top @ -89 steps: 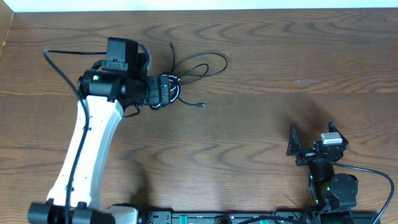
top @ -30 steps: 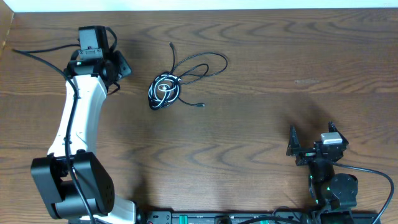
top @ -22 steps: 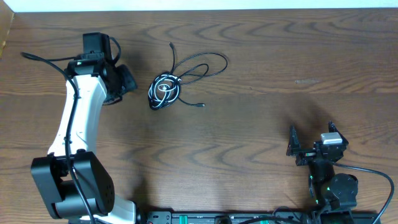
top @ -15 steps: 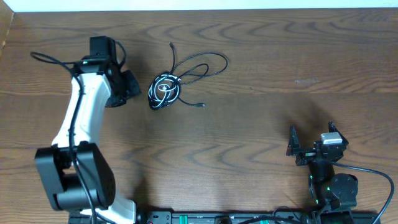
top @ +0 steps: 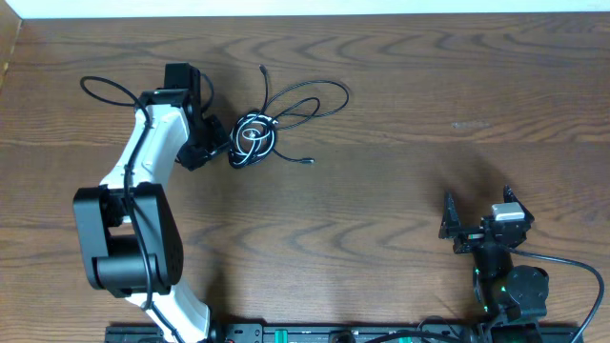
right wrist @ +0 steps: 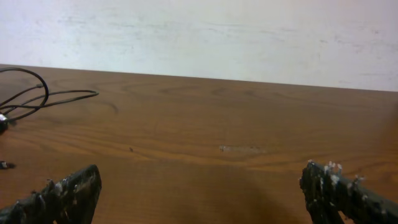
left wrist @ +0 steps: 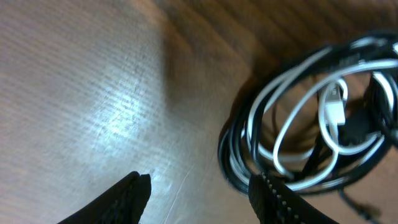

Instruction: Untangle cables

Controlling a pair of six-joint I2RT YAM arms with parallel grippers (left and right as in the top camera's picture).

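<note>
Left gripper [left wrist: 200,190]: jaws partly apart, nothing between them, low over the bench [top: 400,171]. The cables [top: 252,139] lie just beside it to the right, a tight black-and-white coil with loose loops trailing further right. Right gripper [right wrist: 199,196]: spread wide, empty, well apart from the coil. Judgement: the left arm is nearer, and its approach runs rightward.

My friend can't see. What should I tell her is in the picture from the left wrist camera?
A tangled bundle of black and white cables lies at the right on a brown wooden table. At the bottom edge, the two dark fingertips of the left gripper stand apart with nothing between them.
</note>
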